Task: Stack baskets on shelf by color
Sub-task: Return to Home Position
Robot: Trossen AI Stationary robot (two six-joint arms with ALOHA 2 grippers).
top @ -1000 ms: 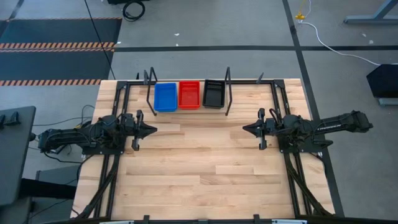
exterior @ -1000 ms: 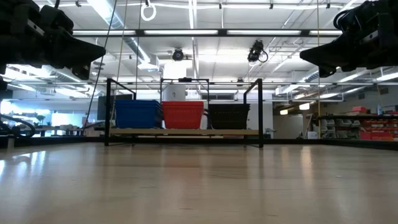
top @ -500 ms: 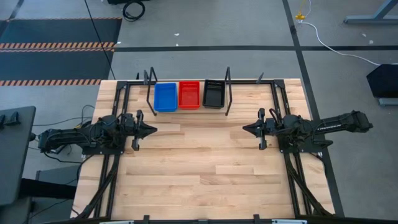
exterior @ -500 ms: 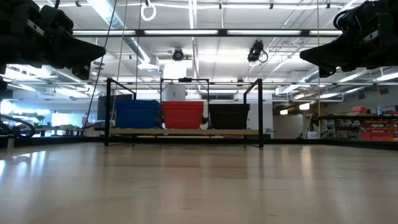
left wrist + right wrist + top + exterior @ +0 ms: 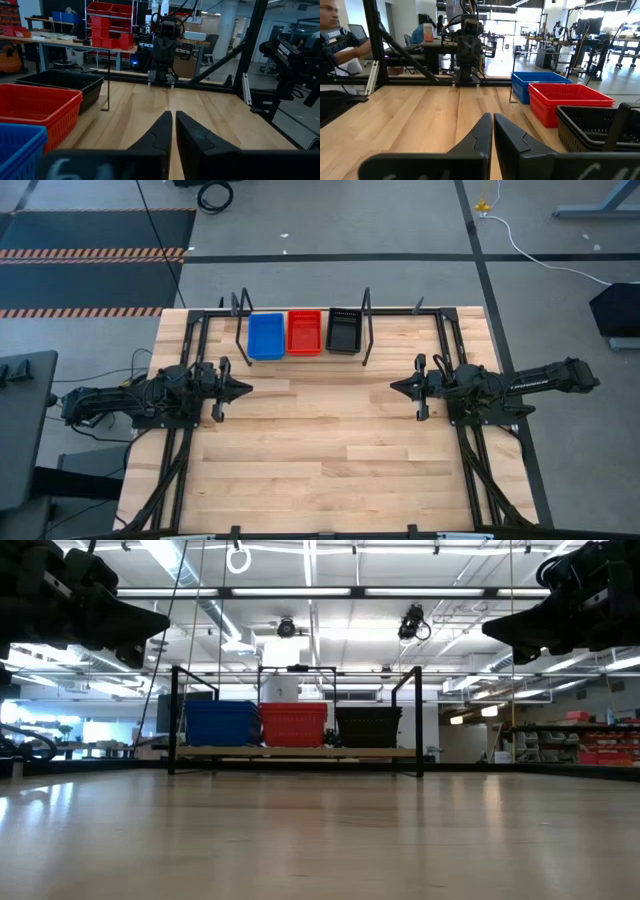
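Note:
Blue baskets (image 5: 265, 335), red baskets (image 5: 305, 331) and black baskets (image 5: 343, 328) stand side by side on the shelf (image 5: 296, 752) at the table's far edge, between its black wire uprights; the low view shows each colour as one block (image 5: 221, 723). My left gripper (image 5: 247, 389) hovers shut over the table's left side, pointing level toward the right. My right gripper (image 5: 394, 387) hovers shut over the right side, pointing level toward the left. Both are well short of the baskets and hold nothing.
Black frame rails (image 5: 190, 350) run along the table's left and right sides beside the arms. The slatted wooden tabletop (image 5: 320, 450) stretches bare between and in front of the grippers. A person (image 5: 335, 30) sits beyond the table in the right wrist view.

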